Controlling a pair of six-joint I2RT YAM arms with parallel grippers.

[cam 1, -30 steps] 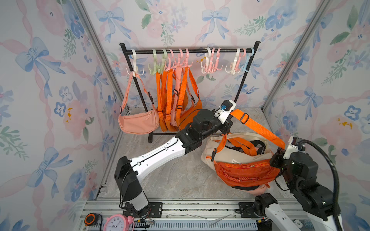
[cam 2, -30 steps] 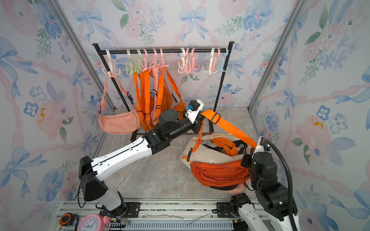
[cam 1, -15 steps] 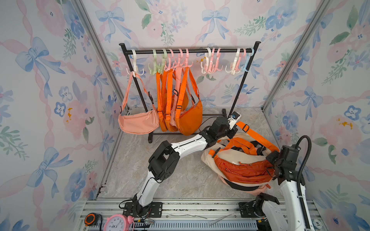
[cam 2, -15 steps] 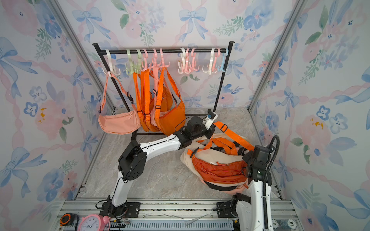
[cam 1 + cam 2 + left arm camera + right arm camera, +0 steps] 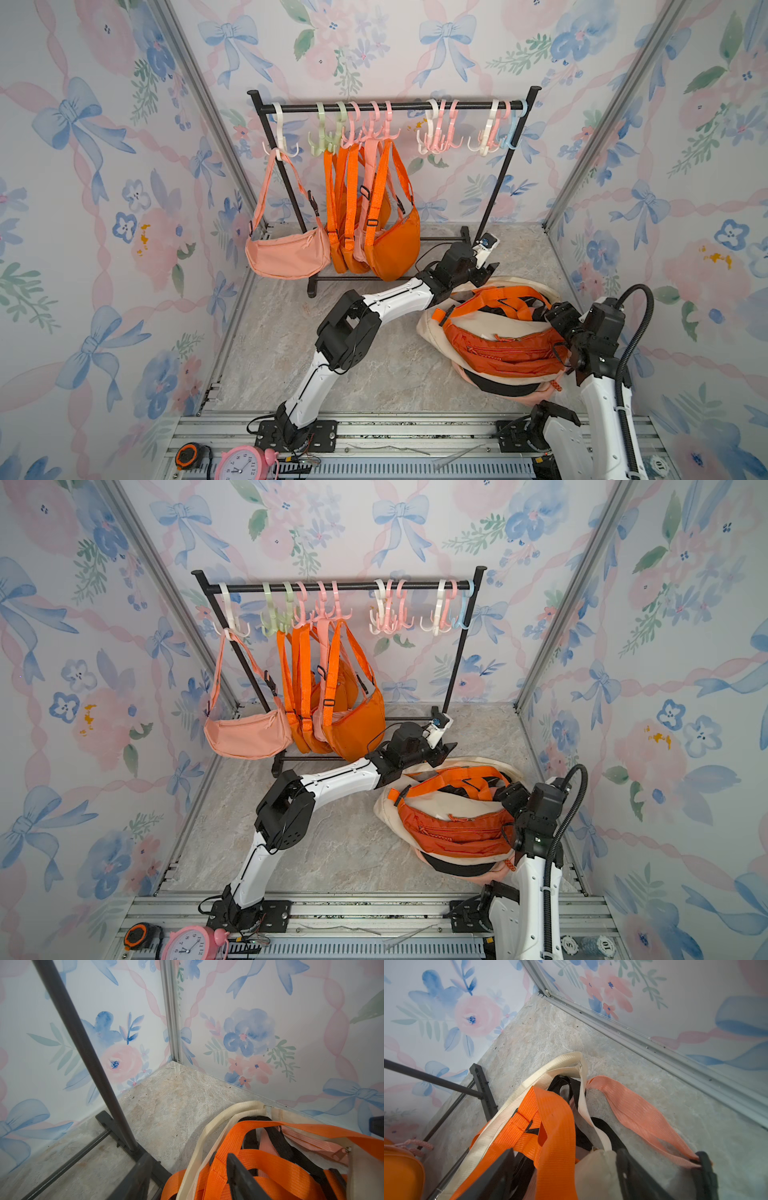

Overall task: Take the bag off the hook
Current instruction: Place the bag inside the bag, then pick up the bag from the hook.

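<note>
- The orange bag [image 5: 505,347] is off the hooks [image 5: 440,137]. It lies on top of a pile of bags on the floor [image 5: 386,374], near the right wall.
- The left gripper [image 5: 486,272] is spread wide over the strap [image 5: 259,1159]. It holds nothing.
- The right gripper [image 5: 557,318] is spread wide too, just beside the bag.
- Other bags [image 5: 395,245] hang on the rack [image 5: 395,107].

White links [image 5: 395,299], black joint housings [image 5: 347,336] — ribbed black hose [image 5: 635,345] on right arm [image 5: 598,399].

Marbled floor [image 5: 374,374], pile of bags [image 5: 494,345] heaped on it under the jaws of left gripper [image 5: 187,1159] and right gripper [image 5: 563,1151], black rack foot [image 5: 116,1128] planted just ahead of the left jaws.
</note>
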